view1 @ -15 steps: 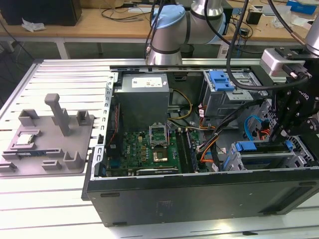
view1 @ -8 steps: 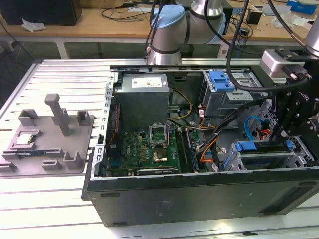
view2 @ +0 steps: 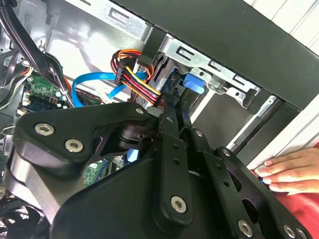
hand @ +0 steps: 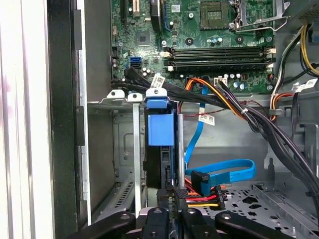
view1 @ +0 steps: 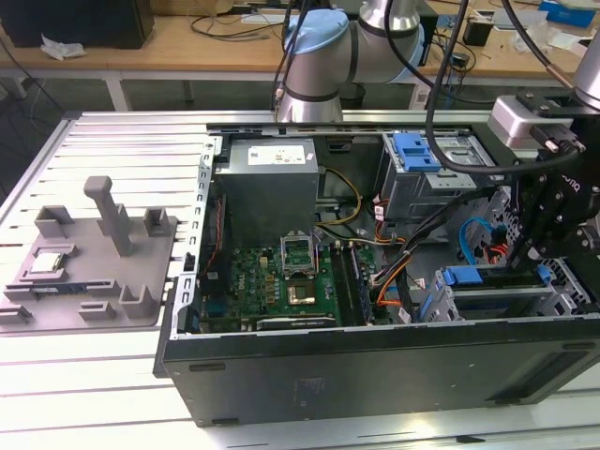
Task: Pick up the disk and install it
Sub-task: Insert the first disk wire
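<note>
The disk (hand: 160,127) stands on edge in a slot of the grey drive cage (hand: 124,149), its blue plastic frame facing the motherboard. It also shows as a blue tab in the exterior view (view1: 464,277) and the second wrist view (view2: 192,83). My gripper (hand: 174,193) is at the disk's other end, low inside the case on the exterior view's right (view1: 534,267). In the second wrist view the gripper (view2: 175,107) has its two black fingers close together, shut, with nothing seen between them. Whether the tips touch the disk is hidden.
Blue, orange and black cables (hand: 219,174) run close beside the gripper. A person's hand (view2: 289,172) rests on the table edge. A second cage with a blue latch plate (view1: 417,152) sits farther back. A grey fixture (view1: 94,272) with a small chip (view1: 47,264) lies on the exterior view's left.
</note>
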